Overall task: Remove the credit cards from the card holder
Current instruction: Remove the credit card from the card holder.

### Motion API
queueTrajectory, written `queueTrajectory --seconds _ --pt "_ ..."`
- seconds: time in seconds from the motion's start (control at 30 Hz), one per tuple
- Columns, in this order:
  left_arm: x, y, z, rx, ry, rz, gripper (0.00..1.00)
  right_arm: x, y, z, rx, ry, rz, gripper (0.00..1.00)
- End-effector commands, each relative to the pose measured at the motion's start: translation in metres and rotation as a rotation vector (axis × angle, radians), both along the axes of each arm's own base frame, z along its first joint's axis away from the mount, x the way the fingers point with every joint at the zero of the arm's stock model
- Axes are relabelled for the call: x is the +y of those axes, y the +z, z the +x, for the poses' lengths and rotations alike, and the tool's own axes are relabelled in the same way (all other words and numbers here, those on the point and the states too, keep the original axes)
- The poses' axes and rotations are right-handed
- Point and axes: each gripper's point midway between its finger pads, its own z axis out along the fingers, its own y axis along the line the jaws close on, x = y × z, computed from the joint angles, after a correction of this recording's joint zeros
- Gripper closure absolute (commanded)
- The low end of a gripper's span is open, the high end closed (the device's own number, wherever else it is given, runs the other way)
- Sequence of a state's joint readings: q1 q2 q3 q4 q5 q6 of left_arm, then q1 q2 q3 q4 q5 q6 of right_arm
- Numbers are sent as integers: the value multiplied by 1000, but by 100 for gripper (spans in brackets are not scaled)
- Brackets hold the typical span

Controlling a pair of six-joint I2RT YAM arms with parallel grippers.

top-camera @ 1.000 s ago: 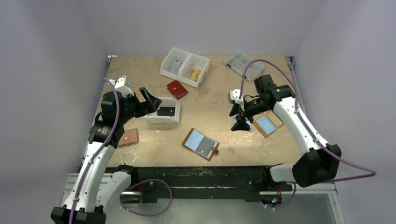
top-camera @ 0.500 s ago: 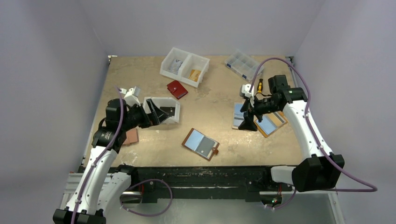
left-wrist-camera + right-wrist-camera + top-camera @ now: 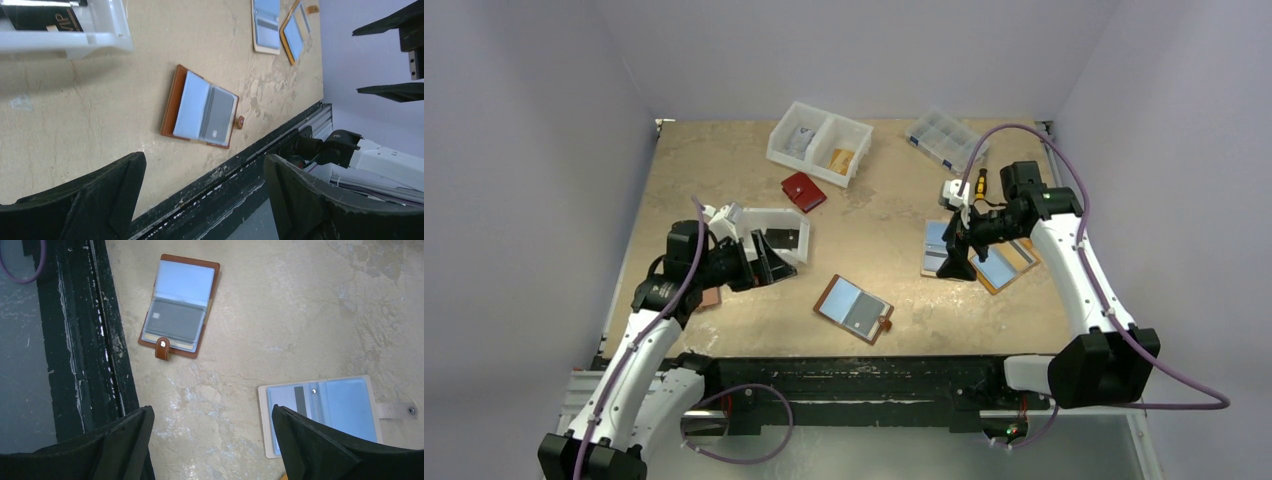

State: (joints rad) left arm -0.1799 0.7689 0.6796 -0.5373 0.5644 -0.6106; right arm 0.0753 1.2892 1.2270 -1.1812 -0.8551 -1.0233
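The card holder (image 3: 854, 309) lies open on the table near the front edge, brown with a snap tab and a light-blue panel. A dark credit card (image 3: 865, 317) sits in its right sleeve. The holder also shows in the left wrist view (image 3: 202, 112) and the right wrist view (image 3: 179, 305), with the card (image 3: 175, 321) in its sleeve. My left gripper (image 3: 774, 262) is open and empty, hovering left of the holder beside the white bin; its jaws (image 3: 202, 159) stand wide. My right gripper (image 3: 954, 262) is open and empty, to the right of the holder (image 3: 212, 410).
A white bin (image 3: 799, 254) holds a dark card (image 3: 781, 238). A cream holder with blue panel (image 3: 936, 247) and a tan-orange holder (image 3: 999, 265) lie under the right arm. A red wallet (image 3: 803, 191), a white divided tray (image 3: 820, 143), a clear organizer (image 3: 944, 138) and a small brown wallet (image 3: 707, 296) are around.
My left gripper has moved from above the white bin down and right, toward the front of the table. My right gripper moved right, uncovering part of the cream holder, then held still.
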Motion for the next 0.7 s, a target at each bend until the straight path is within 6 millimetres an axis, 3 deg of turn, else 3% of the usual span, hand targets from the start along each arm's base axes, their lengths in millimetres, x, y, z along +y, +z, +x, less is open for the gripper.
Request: queueTrajectory --seconds 0.0,0.2,0.43,0.53,0.6,0.67 --pt "-6 -5 -10 30 -20 -4 6 5 5 4 6 -29 45 1" --pt "-22 -1 -12 19 -16 -8 7 12 10 8 38 -43 94 1" --pt "-52 -8 -20 32 -45 -16 9 5 26 27 -41 -131 61 1" --pt "-65 -10 -25 22 -63 -15 9 -6 28 49 -52 -282 30 1" --pt "-74 -12 -26 21 -72 -15 9 -21 18 71 -18 -474 0 1" --pt "-86 -16 -28 19 -88 -8 9 -33 2 78 56 -578 -20 1"
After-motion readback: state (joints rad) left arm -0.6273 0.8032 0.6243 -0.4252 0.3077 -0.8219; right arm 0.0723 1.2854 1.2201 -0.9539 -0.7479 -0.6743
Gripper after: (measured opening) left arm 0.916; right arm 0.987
